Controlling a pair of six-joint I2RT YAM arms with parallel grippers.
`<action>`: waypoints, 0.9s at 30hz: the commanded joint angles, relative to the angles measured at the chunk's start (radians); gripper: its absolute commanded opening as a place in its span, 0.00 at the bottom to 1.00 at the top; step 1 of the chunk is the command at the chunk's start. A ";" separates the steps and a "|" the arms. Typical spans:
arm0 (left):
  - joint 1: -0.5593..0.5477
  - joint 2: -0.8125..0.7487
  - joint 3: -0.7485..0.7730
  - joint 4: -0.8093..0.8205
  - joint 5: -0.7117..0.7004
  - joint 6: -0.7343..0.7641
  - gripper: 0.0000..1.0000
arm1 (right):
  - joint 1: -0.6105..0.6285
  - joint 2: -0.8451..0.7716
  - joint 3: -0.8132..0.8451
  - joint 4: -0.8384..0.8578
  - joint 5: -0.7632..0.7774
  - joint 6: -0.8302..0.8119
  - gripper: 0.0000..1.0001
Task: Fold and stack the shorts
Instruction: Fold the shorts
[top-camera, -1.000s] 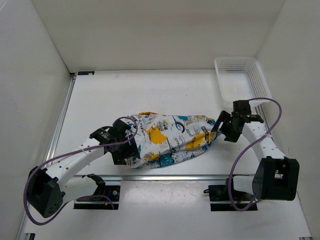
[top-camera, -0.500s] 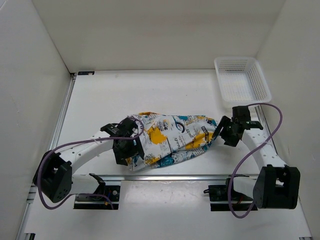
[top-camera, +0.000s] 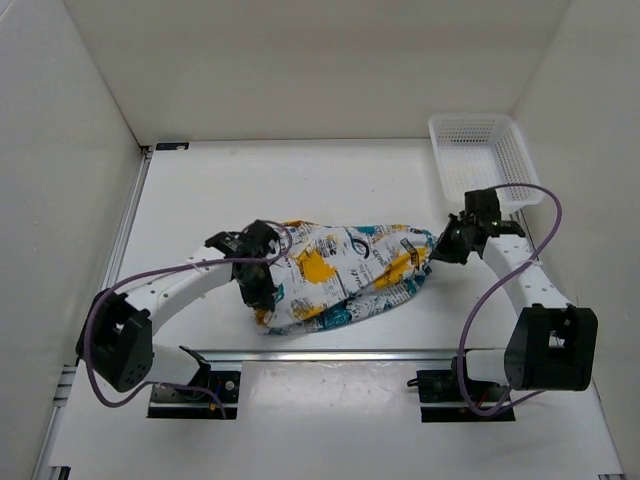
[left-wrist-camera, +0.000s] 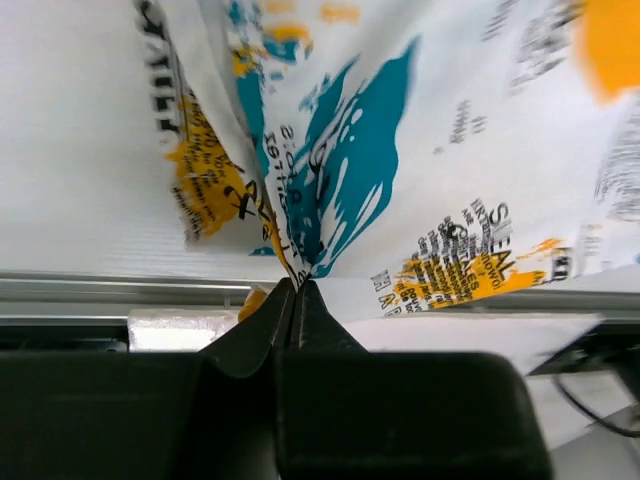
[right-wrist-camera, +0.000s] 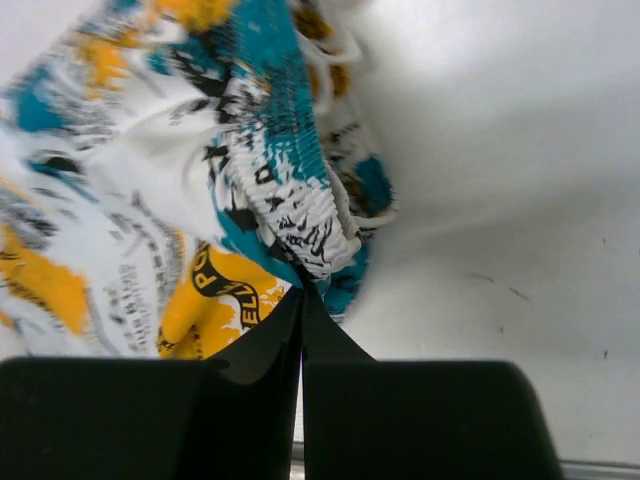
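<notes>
Seemingly mid-spread, 1 pair of shorts (top-camera: 350, 275) hung in a crumpled band between 2 robot arms, low over the white table (top-camera: 300, 180), just toward 6 o'clock from its centre. The left gripper (top-camera: 262, 292) was pressed together on a fold of printed cloth at the 8 o'clock end; its wrist view showed the black tips meeting with fabric pinched between them. The right gripper (top-camera: 441, 246) was likewise clamped on the 2 o'clock end, where the wrist view showed a ribbed, elastic-looking edge, probably the waistband. A white mesh basket (top-camera: 485, 160) sat well apart at 1 o'clock.

The step probably called for drawing the 2 ends apart evenly, at matching height, so the bunched middle would flatten before any fold. Pulling 1 side harder would likely drag cloth out of the other pinch.

The shorts' long axis ran from 8 o'clock to 2 o'clock, waistband end apparently pointing toward 2 o'clock.
</notes>
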 joint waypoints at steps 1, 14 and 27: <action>0.058 -0.102 0.174 -0.113 -0.106 0.061 0.10 | 0.002 -0.048 0.117 -0.025 -0.035 -0.034 0.00; 0.153 -0.287 -0.127 -0.051 0.077 0.030 0.10 | 0.002 -0.217 -0.092 -0.113 -0.031 0.000 0.00; 0.162 -0.114 0.062 -0.032 0.002 0.039 0.97 | -0.037 -0.208 -0.122 -0.113 0.029 0.048 0.88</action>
